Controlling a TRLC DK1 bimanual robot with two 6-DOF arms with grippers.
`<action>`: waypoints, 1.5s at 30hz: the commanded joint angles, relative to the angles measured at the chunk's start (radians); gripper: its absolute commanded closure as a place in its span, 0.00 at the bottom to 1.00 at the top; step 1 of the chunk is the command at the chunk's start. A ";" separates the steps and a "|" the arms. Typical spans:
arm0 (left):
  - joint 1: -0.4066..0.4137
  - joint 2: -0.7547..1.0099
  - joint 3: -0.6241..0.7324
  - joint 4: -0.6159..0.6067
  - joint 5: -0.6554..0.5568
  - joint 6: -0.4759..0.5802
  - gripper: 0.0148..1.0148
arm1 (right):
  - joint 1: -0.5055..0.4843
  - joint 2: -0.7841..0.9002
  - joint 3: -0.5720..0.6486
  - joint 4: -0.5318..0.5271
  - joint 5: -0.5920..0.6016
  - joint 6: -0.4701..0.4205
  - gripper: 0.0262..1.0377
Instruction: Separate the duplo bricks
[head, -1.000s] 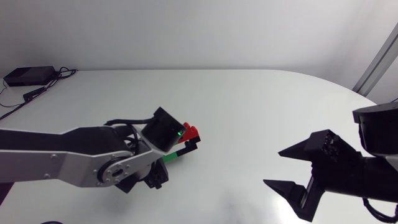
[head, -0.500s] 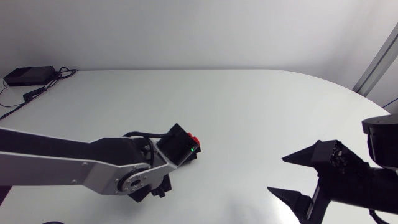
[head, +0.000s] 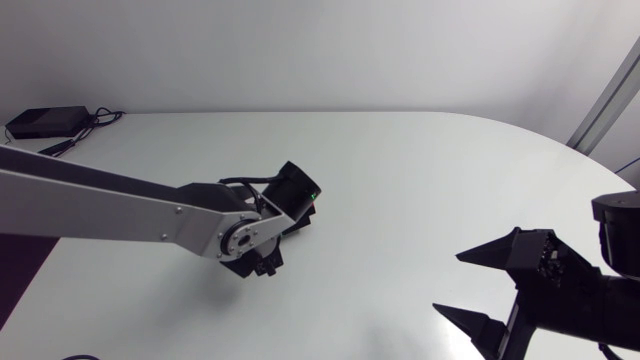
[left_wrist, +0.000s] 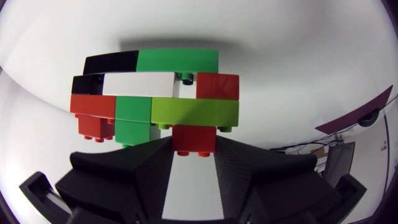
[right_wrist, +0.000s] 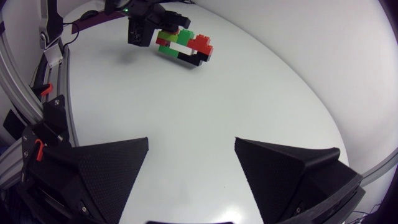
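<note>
Swung inward since earlier, left gripper (left_wrist: 193, 149) clamps the duplo stack (left_wrist: 155, 93) by its red brick (left_wrist: 194, 138) — right gripper (right_wrist: 191, 140) gapes empty.

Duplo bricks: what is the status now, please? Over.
Left gripper shut on brick stack, at one red brick. Right gripper open, far from it. Bricks all joined. No obstacle seen.

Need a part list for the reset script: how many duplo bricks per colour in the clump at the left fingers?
red brick: 4
green brick: 3
lime brick: 1
white brick: 1
black brick: 2
total: 11, going by the left wrist view; any hidden behind are not counted.
</note>
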 joint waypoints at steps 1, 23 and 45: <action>0.047 0.041 0.060 -0.013 -0.027 0.049 0.83 | -0.015 -0.008 -0.019 -0.022 0.004 -0.036 0.04; 0.108 0.149 0.058 0.043 -0.034 0.048 0.82 | -0.060 -0.015 -0.053 -0.002 0.002 -0.105 0.04; -0.016 0.057 -0.018 0.020 -0.036 -0.028 0.40 | -0.060 -0.018 -0.081 0.027 -0.001 -0.099 0.04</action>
